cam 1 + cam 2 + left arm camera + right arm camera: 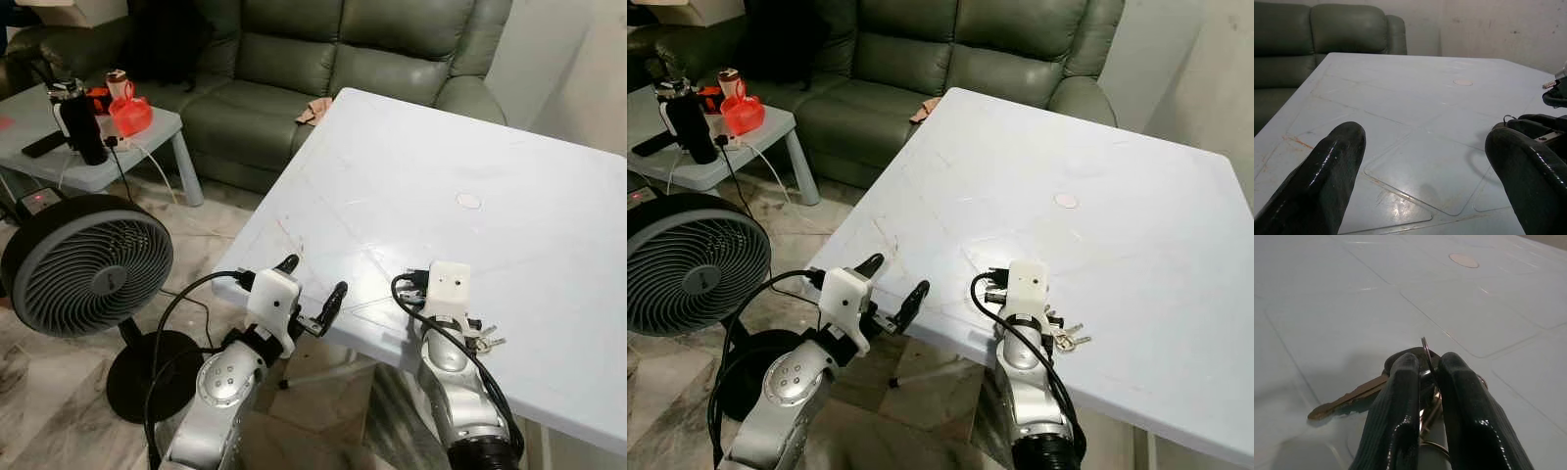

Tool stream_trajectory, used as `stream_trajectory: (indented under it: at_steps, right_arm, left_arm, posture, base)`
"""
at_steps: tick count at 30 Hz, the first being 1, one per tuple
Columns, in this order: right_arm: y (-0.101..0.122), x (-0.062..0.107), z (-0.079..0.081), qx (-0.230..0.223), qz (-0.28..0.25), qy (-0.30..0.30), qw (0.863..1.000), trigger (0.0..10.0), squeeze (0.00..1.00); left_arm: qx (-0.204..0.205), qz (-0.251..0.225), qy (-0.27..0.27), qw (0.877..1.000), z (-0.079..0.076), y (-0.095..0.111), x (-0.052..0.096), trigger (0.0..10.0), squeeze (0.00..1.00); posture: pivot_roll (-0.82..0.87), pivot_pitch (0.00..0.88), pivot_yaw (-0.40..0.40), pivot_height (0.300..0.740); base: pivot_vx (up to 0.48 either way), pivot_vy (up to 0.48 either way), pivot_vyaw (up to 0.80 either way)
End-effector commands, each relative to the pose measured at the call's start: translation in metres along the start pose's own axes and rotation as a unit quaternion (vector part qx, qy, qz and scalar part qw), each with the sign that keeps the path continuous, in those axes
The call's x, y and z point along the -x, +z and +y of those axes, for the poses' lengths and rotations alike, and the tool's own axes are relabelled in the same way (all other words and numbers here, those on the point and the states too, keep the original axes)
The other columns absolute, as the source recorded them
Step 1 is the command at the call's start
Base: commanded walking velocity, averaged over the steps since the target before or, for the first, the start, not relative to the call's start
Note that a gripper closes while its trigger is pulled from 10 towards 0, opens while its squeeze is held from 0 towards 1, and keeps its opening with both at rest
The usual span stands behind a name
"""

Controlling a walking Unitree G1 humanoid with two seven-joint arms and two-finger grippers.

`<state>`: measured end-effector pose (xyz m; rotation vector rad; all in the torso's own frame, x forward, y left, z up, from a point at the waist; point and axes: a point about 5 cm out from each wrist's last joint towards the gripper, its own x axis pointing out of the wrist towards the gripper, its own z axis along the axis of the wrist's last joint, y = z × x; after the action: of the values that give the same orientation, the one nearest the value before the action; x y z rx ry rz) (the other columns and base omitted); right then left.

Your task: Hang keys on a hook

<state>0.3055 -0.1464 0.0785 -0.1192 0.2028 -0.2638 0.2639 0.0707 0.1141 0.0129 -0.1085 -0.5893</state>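
Pinched between the black fingers (1405,406) of the right gripper (1426,367): the keys (1352,399), ring standing upright in the narrow gap, one brass key splayed out toward the left. Clamped on the ring rather than a blade, probably so the loop stays free to slip over a hook. Held just above the near edge of the white table, bunch poking out to the right of the wrist. Off to the left, level with the table's near corner, the left gripper (312,294), jaws spread wide and holding nothing, seemingly kept clear of the grasp. Farther out, a small round plug (468,200) in the tabletop; beyond the far edge, a green sofa (294,69). Down on the floor at left, a black fan (88,264), and behind it a low side table (147,132) with a dark bottle (78,122). No hook to be made out anywhere, so lifting higher and carrying likely next.
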Motion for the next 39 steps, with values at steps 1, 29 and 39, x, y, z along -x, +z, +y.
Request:
stream_trajectory:
  at_steps: [1, 29, 39]
  right_arm:
    - [-0.001, -0.002, -0.001, 0.006, 0.005, -0.010, 1.000, 8.8, 0.00]
    - [0.042, -0.003, -0.009, -0.076, -0.108, 0.017, 0.991, 0.0, 0.00]
    - [0.059, 0.002, -0.014, -0.045, -0.155, 0.055, 0.985, 0.0, 0.00]
  left_arm:
    - [-0.003, -0.006, -0.001, 1.000, -0.001, 0.003, -0.002, 10.0, 0.00]
    - [0.049, -0.031, 0.073, 0.996, 0.035, 0.018, -0.029, 10.0, 0.00]
    - [0.048, -0.047, 0.144, 0.987, 0.077, 0.033, -0.041, 10.0, 0.00]
  posture:
    - [0.10, 0.049, -0.063, 0.740]
    - [0.06, 0.000, -0.056, 0.740]
    - [0.05, 0.000, -0.063, 0.740]
  base:
    - [0.000, 0.000, 0.00]
    - [0.000, 0.000, 0.00]
    - [0.000, 0.000, 0.00]
